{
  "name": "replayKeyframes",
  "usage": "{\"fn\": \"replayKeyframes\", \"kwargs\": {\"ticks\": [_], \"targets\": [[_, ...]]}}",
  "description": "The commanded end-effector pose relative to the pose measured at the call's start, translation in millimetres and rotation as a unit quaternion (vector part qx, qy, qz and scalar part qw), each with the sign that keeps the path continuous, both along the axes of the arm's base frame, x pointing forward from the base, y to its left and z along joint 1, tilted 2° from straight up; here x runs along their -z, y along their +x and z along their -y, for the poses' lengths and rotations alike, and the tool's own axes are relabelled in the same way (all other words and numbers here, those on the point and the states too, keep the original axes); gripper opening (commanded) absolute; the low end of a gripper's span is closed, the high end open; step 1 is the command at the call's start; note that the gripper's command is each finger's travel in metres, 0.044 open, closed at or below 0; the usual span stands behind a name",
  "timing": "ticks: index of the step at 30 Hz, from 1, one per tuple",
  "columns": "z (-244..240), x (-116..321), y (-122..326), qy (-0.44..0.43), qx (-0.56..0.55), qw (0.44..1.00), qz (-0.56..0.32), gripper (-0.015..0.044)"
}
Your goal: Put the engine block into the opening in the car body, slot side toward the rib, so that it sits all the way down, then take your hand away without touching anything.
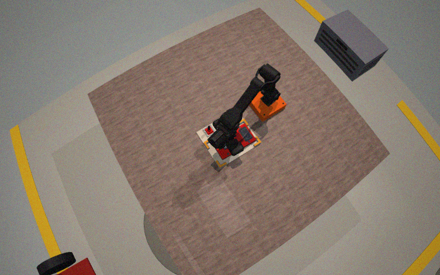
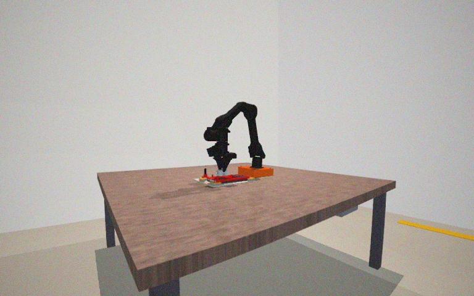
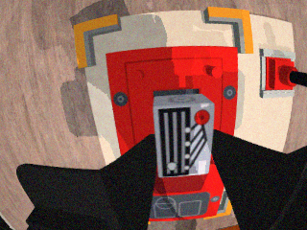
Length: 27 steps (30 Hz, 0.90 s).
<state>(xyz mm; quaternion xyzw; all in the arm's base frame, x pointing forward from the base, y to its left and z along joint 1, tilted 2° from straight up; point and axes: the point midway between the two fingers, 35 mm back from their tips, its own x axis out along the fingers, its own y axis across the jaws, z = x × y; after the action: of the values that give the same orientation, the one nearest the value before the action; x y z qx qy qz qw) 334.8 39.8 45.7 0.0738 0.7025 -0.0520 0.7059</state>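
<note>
Clearly, black gripper fingers are clamped on the boxy, matte grey engine block (image 3: 182, 136) (image 2: 221, 172), striped black and capped by a red disc. It stands over the glossy red car body (image 3: 170, 57) (image 2: 241, 178), at the dark rectangular opening (image 3: 160, 92); seating depth is unclear. Yellow corner brackets (image 3: 98, 21) frame the body on a cream board (image 3: 269, 115); a red block with a black peg (image 3: 279, 73) stands right in the wrist view, on the same board, on brown wood-grained tabletop (image 1: 291, 168) (image 2: 244, 216).

Showing silver-grey with black stripes and a red disc on the engine block (image 2: 221, 172) (image 3: 183, 136), bright red on the car body (image 1: 223, 153) (image 2: 228, 179) (image 3: 115, 72), streaky brown on the table (image 1: 181, 81) (image 2: 223, 216) (image 3: 29, 120), and orange on the arm's base (image 1: 279, 107) (image 2: 263, 172).
</note>
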Motion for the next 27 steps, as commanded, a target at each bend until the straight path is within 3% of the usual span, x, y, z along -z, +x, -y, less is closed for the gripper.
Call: {"fn": "replayKeyframes", "kwargs": {"ticks": [1,27], "targets": [[-0.3,2.3,-1.4,0.001,-0.003,1.000,-0.002,0.0159],[-0.5,7.4,-1.3,0.001,0.004,1.000,-0.002,0.0159]]}}
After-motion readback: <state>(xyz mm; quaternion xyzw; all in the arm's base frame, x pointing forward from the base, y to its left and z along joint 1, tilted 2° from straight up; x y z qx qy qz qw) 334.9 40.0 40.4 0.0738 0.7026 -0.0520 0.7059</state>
